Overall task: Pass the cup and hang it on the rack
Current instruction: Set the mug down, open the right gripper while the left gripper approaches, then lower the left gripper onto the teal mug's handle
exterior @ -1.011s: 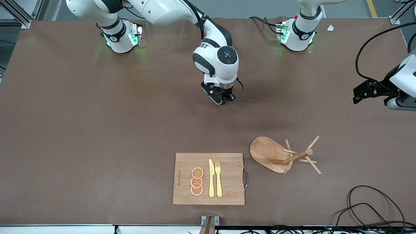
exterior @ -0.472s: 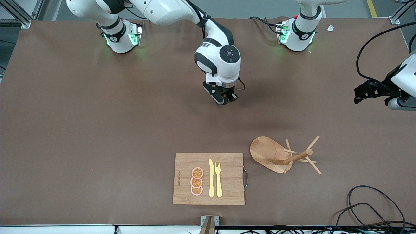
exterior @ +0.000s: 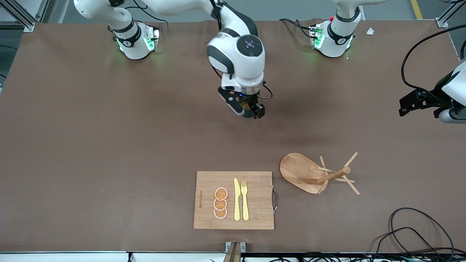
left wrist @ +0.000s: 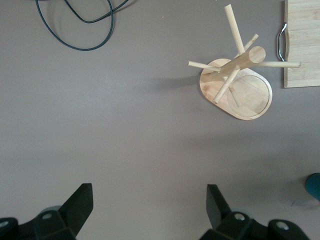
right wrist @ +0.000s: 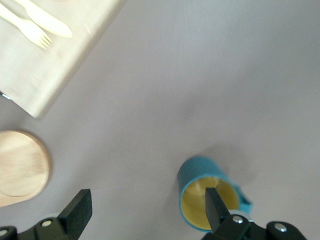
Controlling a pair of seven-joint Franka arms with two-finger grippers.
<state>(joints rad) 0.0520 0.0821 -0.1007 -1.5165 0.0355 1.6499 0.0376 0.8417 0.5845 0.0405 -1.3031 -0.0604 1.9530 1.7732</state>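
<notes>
- Okay, the right end effector (exterior: 251, 111) is out over the middle of the counter (exterior: 109, 145), with its jaws spread wide and nothing gripped.
- In the right wrist view the cup (right wrist: 200, 175) stands upright on the counter directly below that end effector, its yellow inside facing up. One of the fingers (right wrist: 216, 202) overlaps the cup's mouth in that view, and the other is well off to the side.
- From the front camera the cup is almost wholly hidden under the right end effector. It sits farther from that camera than the cutting board (exterior: 255, 203).
- The left arm waits at its own end of the counter. The left end effector (exterior: 405, 106) hangs over bare surface, wide open and empty, as the left wrist view confirms.
- The rack (exterior: 300, 171) stands on its oval base just beside the cutting board, toward the left arm's end, and its pegs are bare.
- On the board a yellow knife (exterior: 237, 199) and fork (exterior: 244, 200) lie side by side, with three orange slices (exterior: 220, 203) in a column next to them.
- Black cables (exterior: 418, 225) loop at the near corner by the left arm's end.
</notes>
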